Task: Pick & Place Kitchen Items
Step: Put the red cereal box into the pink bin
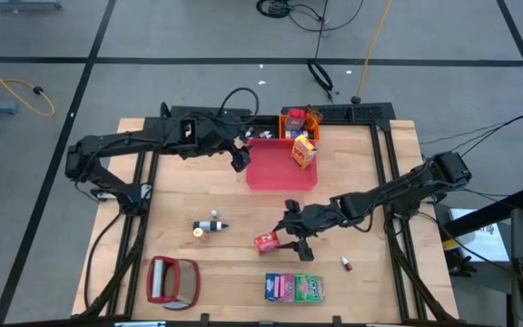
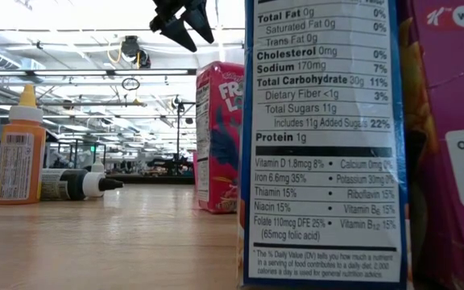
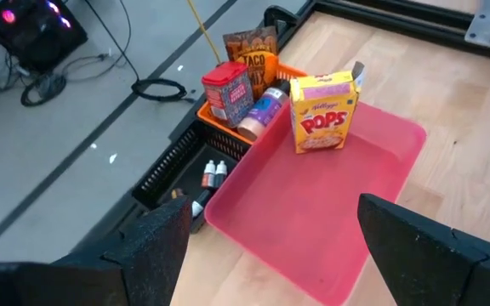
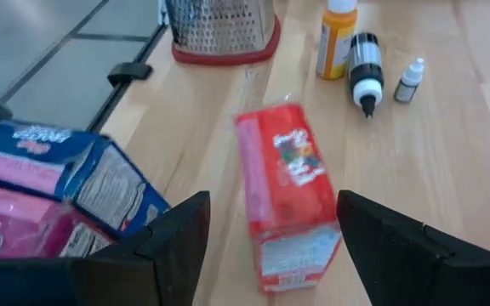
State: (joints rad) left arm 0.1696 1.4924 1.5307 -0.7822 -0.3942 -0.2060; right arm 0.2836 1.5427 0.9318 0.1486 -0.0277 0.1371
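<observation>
Down on the wooden desk, the small red cereal carton sits near the middle front. The right gripper hovers just beside and above it, and its wrist view shows the carton lined up in the gap between two widely parted dark fingers, nothing held.

Just in front of that, the pink, green and blue packets stand side by side along the front edge. To the left, a small orange-capped bottle stands next to a black-and-white bottle lying down, and a tiny white dropper bottle sits near them. A little red-and-white item lies alone to the right.

Further back, the yellow cereal carton stands in the square pink-red tray. Behind it, an orange basket holds a red canister, a purple-labelled jar and a brown taco-mix packet.

The left gripper hangs over the tray's left edge, fingers spread apart and empty. At the front left lies the red-framed silvery grater.
</observation>
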